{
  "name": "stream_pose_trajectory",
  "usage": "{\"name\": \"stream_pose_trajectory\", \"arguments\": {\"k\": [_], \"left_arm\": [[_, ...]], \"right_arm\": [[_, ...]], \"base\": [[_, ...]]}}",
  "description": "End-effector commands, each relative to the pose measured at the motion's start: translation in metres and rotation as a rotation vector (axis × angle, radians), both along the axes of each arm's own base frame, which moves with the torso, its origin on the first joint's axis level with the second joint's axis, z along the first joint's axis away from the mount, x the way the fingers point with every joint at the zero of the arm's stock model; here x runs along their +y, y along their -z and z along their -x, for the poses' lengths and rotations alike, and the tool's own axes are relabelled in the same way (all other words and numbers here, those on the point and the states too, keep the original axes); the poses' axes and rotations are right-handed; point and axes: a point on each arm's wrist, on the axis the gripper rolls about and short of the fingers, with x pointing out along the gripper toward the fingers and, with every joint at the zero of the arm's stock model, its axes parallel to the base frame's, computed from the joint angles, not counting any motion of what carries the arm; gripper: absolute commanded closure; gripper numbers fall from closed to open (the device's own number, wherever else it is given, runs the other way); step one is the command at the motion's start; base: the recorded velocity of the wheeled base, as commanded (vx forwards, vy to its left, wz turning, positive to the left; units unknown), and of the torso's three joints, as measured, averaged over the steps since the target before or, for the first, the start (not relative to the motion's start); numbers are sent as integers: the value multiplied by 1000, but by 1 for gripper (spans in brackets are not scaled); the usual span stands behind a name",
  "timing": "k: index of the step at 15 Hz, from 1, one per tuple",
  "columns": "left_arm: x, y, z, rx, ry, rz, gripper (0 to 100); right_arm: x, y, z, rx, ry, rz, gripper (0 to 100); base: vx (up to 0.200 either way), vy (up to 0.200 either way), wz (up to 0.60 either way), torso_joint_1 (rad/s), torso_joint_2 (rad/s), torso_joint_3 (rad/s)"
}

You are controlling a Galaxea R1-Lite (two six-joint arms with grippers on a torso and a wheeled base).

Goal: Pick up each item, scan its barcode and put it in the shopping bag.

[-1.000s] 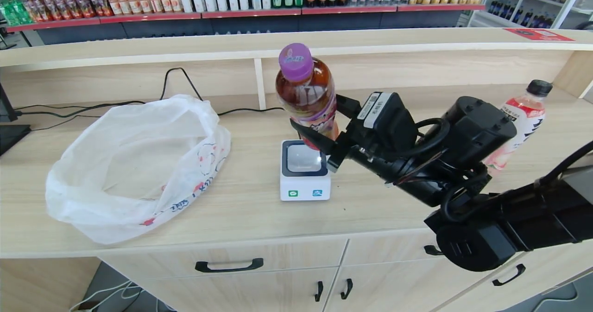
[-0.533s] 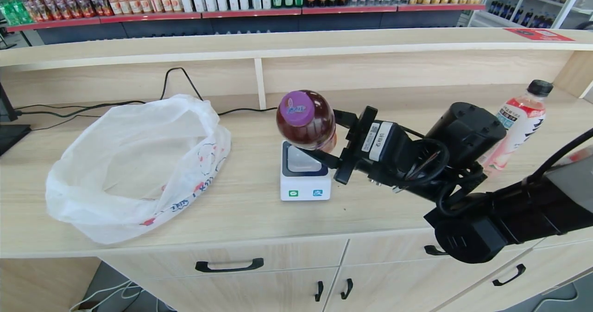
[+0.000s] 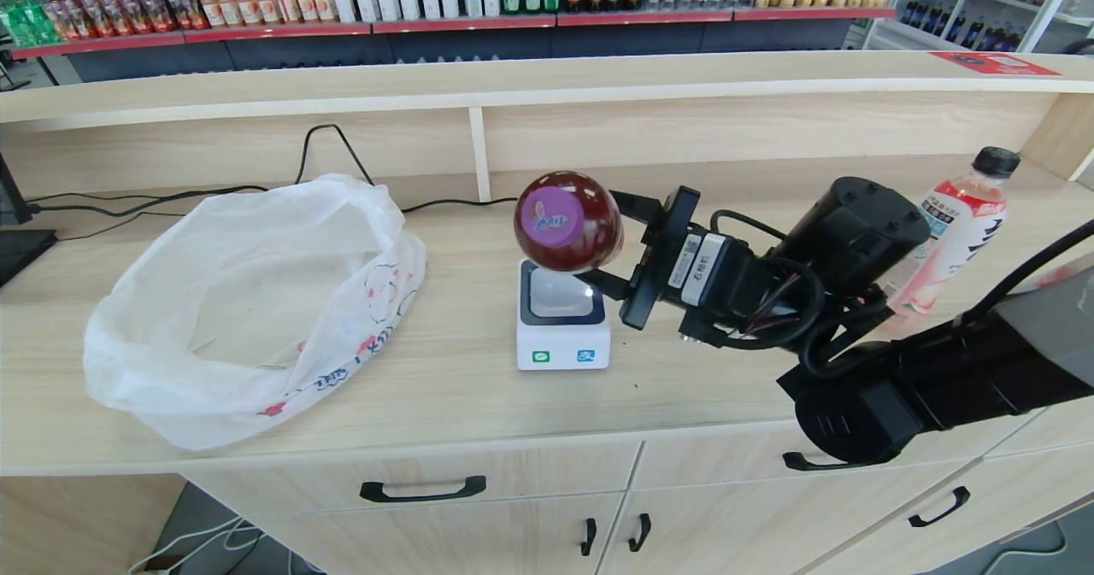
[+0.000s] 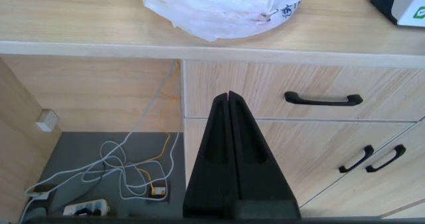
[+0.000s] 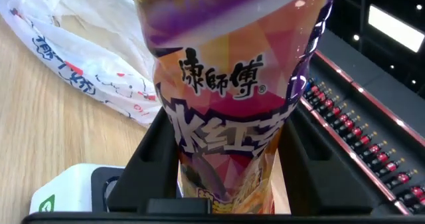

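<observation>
My right gripper (image 3: 611, 246) is clamping the purple-capped tea bottle (image 3: 567, 220) just above the scanner (image 3: 562, 319), cap facing my head camera, barcode hidden. My left gripper (image 4: 229, 98) is hanging empty, fingers pressed together, below the counter (image 4: 66, 18) left of the scanner.

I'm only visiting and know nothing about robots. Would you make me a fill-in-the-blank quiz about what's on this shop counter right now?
The right gripper is shut on a tea bottle with a ____ cap.
The shopping bag lies to the ____ of the white scanner.
A second bottle, with a ____ cap, stands upright on the counter.
Missing words: purple; left; black.
</observation>
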Motion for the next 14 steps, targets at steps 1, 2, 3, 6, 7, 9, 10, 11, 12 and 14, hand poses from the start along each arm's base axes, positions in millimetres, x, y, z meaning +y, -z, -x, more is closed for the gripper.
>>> {"name": "stream_pose_trajectory", "arguments": {"k": [1,2,3,6,7,9,10,11,12,14], "left_arm": [[0,0,0,2,0,0,100],[0,0,0,0,0,0,100],[0,0,0,0,0,0,100],[0,0,0,0,0,0,100],[0,0,0,0,0,0,100],[0,0,0,2,0,0,100],[0,0,0,2,0,0,100],[0,0,0,0,0,0,100],[0,0,0,2,0,0,100],[0,0,0,0,0,0,100]], "right_arm": [[0,1,1,-13,-8,9,100],[0,4,-1,-24,-14,23,100],[1,7,-3,-26,-17,32,100],[1,14,-8,-64,-35,67,100],[1,15,-8,-66,-34,68,100],[0,22,-12,-70,-48,89,100],[0,23,-13,-69,-50,90,100],[1,23,-14,-68,-50,90,100],[0,22,-14,-70,-49,88,100],[-1,21,-15,-66,-41,84,100]], "base": [[0,0,0,0,0,0],[0,0,0,0,0,0],[0,0,0,0,0,0],[0,0,0,0,0,0],[0,0,0,0,0,0],[0,0,0,0,0,0],[0,0,0,0,0,0],[0,0,0,0,0,0],[0,0,0,0,0,0],[0,0,0,0,0,0]]}}
